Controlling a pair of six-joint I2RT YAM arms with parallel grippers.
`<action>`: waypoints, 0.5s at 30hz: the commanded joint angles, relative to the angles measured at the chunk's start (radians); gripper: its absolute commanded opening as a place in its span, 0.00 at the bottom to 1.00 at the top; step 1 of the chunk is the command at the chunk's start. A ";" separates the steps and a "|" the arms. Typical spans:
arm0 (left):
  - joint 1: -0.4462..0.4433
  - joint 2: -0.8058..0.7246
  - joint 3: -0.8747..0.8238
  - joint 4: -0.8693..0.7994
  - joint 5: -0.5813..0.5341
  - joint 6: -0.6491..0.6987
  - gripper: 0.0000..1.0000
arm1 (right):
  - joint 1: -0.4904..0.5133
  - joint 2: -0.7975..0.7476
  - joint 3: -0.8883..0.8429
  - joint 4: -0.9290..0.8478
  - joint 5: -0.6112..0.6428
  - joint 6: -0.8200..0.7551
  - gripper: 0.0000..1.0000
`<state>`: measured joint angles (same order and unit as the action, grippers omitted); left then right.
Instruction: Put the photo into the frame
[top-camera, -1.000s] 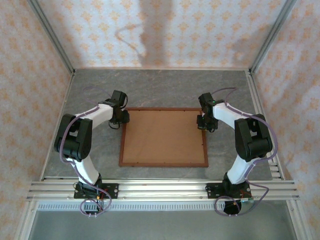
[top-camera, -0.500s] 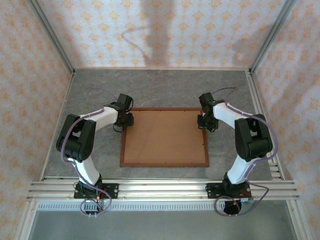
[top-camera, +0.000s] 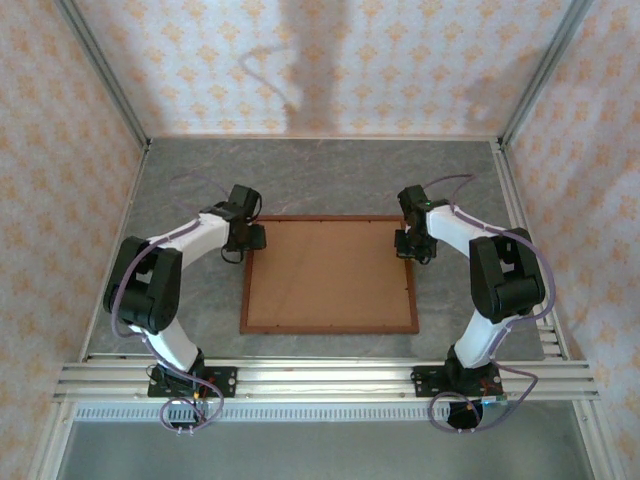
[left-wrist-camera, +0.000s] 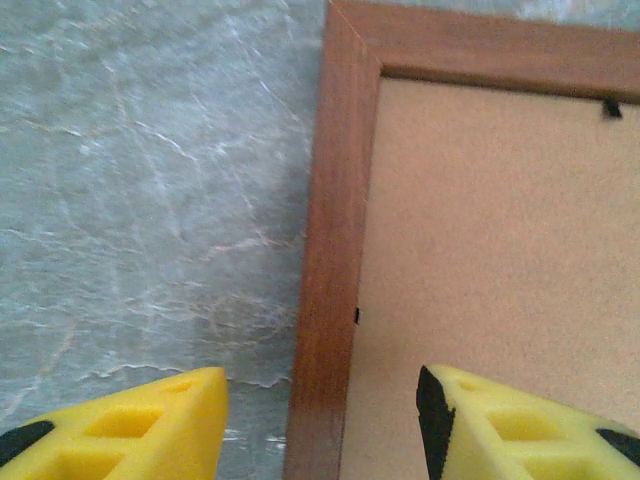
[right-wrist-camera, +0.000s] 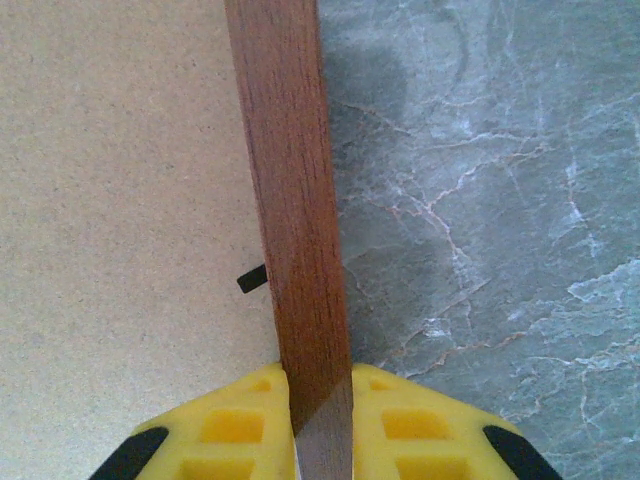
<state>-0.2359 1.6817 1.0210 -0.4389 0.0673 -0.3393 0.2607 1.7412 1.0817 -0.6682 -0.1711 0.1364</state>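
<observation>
Frame (top-camera: 330, 329) flat on bench (top-camera: 320, 175), back up, brown backing board (top-camera: 329, 274) showing, long axis left-right between arms. Right claw (right-wrist-camera: 318, 400) clamped on right rail near far corner. Left claw (left-wrist-camera: 320, 420) apart, straddling left rail, not gripping; rail runs straight ahead.

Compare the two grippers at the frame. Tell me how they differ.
The left gripper stands open, its jaws straddling the left rail of the frame with a gap on each side. The right gripper is shut on the frame's right rail, jaws pressed against it. The left gripper holds nothing, whereas the right gripper holds the frame. Both are yellow-tipped and sit near the frame's far end.
</observation>
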 joint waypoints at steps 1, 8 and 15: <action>0.030 -0.015 0.033 -0.044 -0.041 0.019 0.51 | 0.001 0.032 0.012 0.015 0.029 -0.002 0.16; 0.043 0.045 0.063 -0.039 -0.024 0.030 0.36 | 0.002 0.036 0.012 0.015 0.027 -0.003 0.16; 0.042 0.069 0.049 -0.026 0.019 0.027 0.34 | 0.001 0.039 0.012 0.014 0.028 -0.005 0.16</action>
<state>-0.1944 1.7420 1.0664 -0.4553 0.0746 -0.3199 0.2607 1.7443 1.0863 -0.6727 -0.1715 0.1360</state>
